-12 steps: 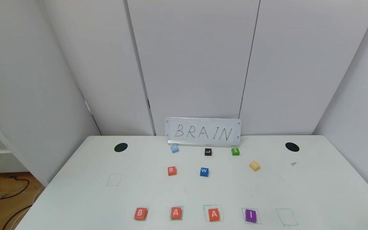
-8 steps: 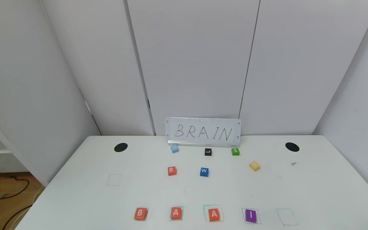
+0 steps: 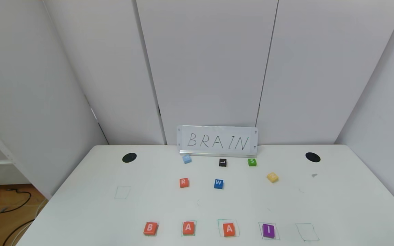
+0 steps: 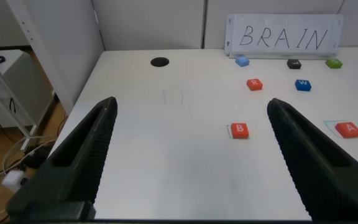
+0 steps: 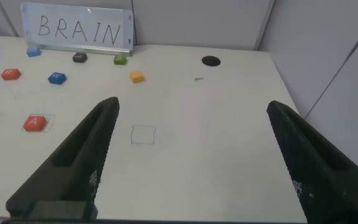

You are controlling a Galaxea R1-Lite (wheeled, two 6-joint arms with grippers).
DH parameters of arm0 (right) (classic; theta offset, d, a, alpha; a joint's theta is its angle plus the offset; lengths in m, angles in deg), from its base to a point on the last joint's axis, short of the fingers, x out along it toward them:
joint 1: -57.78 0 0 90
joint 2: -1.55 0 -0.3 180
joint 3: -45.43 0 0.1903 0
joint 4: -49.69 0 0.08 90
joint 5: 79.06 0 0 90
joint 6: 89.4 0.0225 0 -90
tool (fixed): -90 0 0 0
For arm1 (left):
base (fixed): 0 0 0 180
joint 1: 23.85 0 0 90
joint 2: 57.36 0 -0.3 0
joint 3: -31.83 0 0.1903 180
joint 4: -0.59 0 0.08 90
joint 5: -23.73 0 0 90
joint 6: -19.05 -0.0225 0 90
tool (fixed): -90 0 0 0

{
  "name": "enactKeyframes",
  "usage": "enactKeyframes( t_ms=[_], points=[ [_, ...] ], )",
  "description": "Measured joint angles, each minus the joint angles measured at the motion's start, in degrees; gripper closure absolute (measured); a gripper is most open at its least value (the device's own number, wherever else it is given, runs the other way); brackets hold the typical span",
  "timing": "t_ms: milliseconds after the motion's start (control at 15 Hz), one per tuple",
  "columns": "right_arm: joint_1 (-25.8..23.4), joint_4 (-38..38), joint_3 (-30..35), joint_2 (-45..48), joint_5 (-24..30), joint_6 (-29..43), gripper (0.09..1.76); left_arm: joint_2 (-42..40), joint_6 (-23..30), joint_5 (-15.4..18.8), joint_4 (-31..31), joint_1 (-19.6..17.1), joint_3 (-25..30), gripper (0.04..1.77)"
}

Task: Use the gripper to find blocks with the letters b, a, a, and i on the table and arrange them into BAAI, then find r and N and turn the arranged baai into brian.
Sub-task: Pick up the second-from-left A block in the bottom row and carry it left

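Observation:
On the white table point(image 3: 80, 212), four blocks lie in a row along the front edge: orange-red B point(image 3: 150, 228), A point(image 3: 188, 227), A point(image 3: 229, 229) and purple I point(image 3: 268, 230). The orange-red R point(image 3: 184, 182) and the yellow N point(image 3: 272, 177) lie farther back. Neither gripper shows in the head view. My left gripper point(image 4: 191, 155) is open and empty, held above the table's front left, with B point(image 4: 239, 130) ahead of it. My right gripper point(image 5: 191, 155) is open and empty above the front right, with N point(image 5: 137, 76) far ahead.
A blue W point(image 3: 218, 183), green S point(image 3: 252, 162), black block point(image 3: 222, 162) and light blue block point(image 3: 186, 159) lie near a BRAIN sign point(image 3: 217, 140) at the back. An empty green square point(image 3: 307, 232) lies right of I, another point(image 3: 122, 192) at the left. Black holes point(image 3: 129, 157) point(image 3: 312, 157) mark the back corners.

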Motion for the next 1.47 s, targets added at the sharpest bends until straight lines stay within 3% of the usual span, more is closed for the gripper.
enactKeyframes(
  t_ms=[533,1000,1267,1400,1467],
  points=[
    [2.3,1.9,-20.2,-24.6,1.2,0.3,0.14,16.3,0.0,0.7,-0.5,1.5,-15.6,0.09],
    [3.5,2.8,-34.7,-49.0,4.2,0.3,0.14,41.0,0.5,2.0,-0.4,2.9,-24.7,0.09],
    [3.2,9.4,-43.8,-62.4,3.9,-0.1,0.14,57.7,0.8,1.8,-1.4,2.9,-33.3,0.09],
    [2.3,13.8,-48.0,-68.2,3.6,-1.6,0.14,64.4,0.9,1.6,-4.8,2.9,-37.7,0.09],
    [2.1,15.3,-48.9,-70.0,2.5,-3.0,0.14,67.6,1.0,1.6,-9.8,2.9,-40.7,0.09]
  ],
)
